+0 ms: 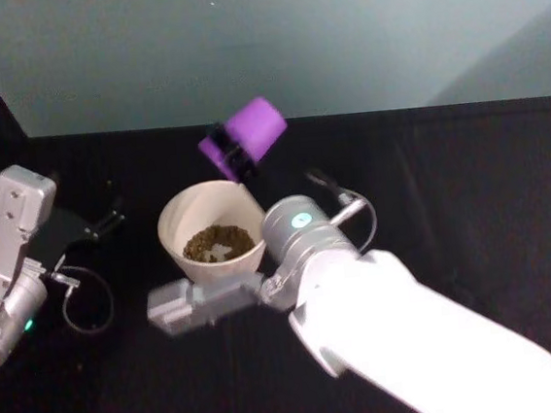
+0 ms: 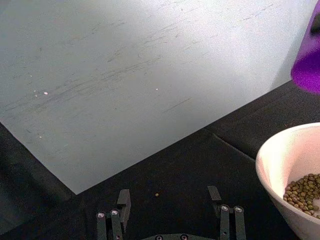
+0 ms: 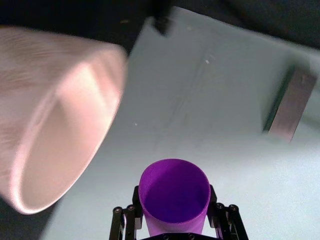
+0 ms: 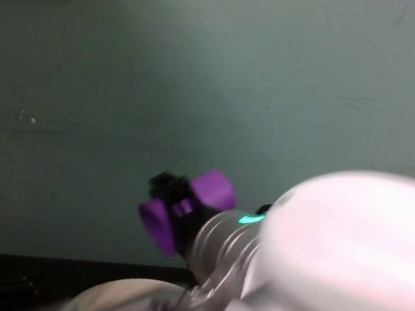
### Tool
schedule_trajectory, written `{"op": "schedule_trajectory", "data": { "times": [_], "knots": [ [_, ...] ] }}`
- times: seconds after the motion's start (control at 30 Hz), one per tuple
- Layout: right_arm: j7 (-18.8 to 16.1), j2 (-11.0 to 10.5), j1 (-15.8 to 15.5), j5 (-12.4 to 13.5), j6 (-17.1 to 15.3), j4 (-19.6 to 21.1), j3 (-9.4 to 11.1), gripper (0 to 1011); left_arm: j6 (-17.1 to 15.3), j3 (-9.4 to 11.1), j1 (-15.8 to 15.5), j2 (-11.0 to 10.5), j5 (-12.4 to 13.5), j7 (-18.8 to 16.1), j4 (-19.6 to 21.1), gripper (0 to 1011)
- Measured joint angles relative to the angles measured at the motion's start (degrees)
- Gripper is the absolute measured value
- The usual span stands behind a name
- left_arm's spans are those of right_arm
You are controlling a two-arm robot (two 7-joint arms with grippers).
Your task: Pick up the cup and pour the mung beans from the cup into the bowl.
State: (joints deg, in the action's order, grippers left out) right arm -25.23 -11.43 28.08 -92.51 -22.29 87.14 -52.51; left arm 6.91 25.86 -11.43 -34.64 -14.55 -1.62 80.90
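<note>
At the left, the left tool (image 1: 113, 221) rests low near the black surface (image 1: 468, 178), just beside the bowl (image 1: 173, 214) but not touching it. In the left wrist view, this tool (image 2: 170, 220) has its fingers (image 2: 120, 207) spread wide with nothing between them, and a single loose bean (image 2: 157, 194) lies on the surface ahead of it. The cream bowl (image 2: 280, 160) stands upright right of that, with a heap of mung beans (image 1: 219, 243) on its bottom. The purple cup (image 1: 247, 134) hangs in the air above the bowl's far rim, tipped well over onto its side. The right tool (image 1: 237, 161) is clamped on the cup, one finger on either side. In the right wrist view the cup (image 3: 174, 192) shows a bare purple inside. The white right arm (image 1: 415, 339) reaches in from the lower right.
</note>
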Motion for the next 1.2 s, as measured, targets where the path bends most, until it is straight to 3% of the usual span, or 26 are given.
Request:
{"op": "schedule_trajectory", "data": {
  "times": [0.07,0.1,0.13,0.17,0.3,0.33,0.47,0.63,1.2],
  "knots": [
    [2.1,0.4,-1.2,4.0,0.2,0.8,2.5,724,0.0,0.0,0.0,0.0,0.0,0.0,0.0,1000],
    [4.0,0.5,-2.2,8.3,0.5,1.6,4.5,724,0.0,0.0,0.0,0.0,0.0,0.0,0.0,1000],
    [4.7,0.6,-2.6,10.0,0.7,1.9,5.3,724,0.0,0.0,0.0,0.0,0.0,0.0,0.0,1000],
    [6.3,0.8,-3.6,13.9,1.3,2.5,7.4,724,0.0,0.0,0.0,0.0,0.0,0.0,0.0,1000],
    [8.3,1.6,-5.6,21.4,2.8,3.9,11.5,724,0.0,0.0,0.0,0.0,0.0,0.0,0.0,1000],
    [8.8,2.0,-6.5,24.7,3.4,4.4,13.3,724,0.0,0.0,0.0,0.0,0.0,0.0,0.0,1000],
    [9.0,2.7,-8.6,31.9,4.2,6.0,17.2,724,0.0,0.0,0.0,0.0,0.0,0.0,0.0,1000],
    [8.3,2.4,-9.4,34.6,4.3,7.0,18.5,724,0.0,0.0,0.0,0.0,0.0,0.0,0.0,1000],
    [8.5,2.5,-9.3,34.2,4.4,6.8,18.3,724,0.0,0.0,0.0,0.0,0.0,0.0,0.0,1000]
  ]
}}
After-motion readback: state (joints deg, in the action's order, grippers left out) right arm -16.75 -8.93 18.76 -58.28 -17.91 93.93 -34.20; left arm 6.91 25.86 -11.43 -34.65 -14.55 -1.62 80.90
